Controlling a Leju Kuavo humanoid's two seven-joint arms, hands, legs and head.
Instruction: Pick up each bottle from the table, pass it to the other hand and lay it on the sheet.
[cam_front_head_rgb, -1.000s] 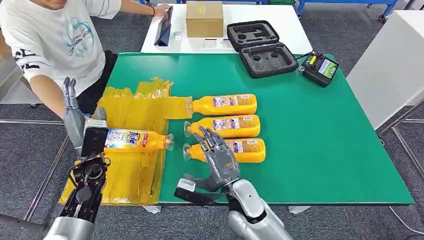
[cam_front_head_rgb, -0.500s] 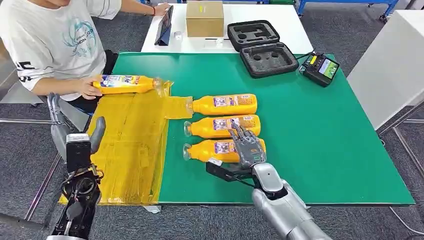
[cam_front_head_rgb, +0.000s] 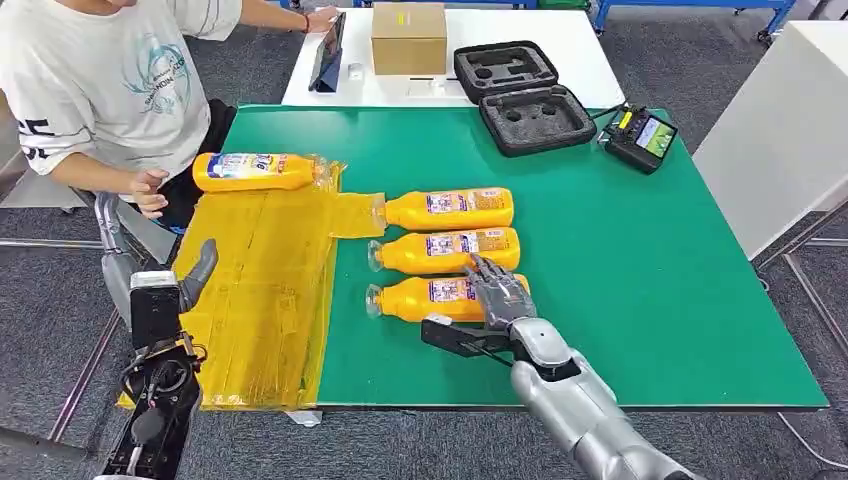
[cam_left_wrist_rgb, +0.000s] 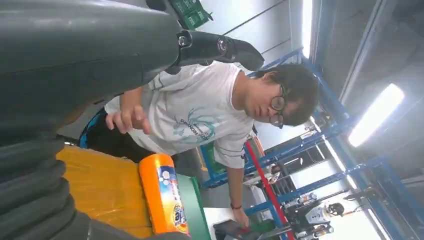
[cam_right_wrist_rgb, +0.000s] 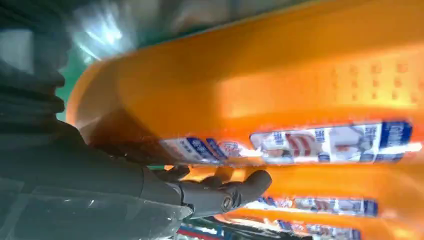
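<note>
Fingers of right robot hand hide nearest bottle's base.

The near bottle's base is hidden by the right hand; its wrist-view label is blurred.

The bottles are orange-yellow with white, blue and red labels, and one lies on the translucent yellow sheet, which covers part of the green table. Both the right hand and the left hand are dark grey on silver arms. The person wears a white shirt with a teal print; behind stand a tan box and a black foam-lined case.
</note>
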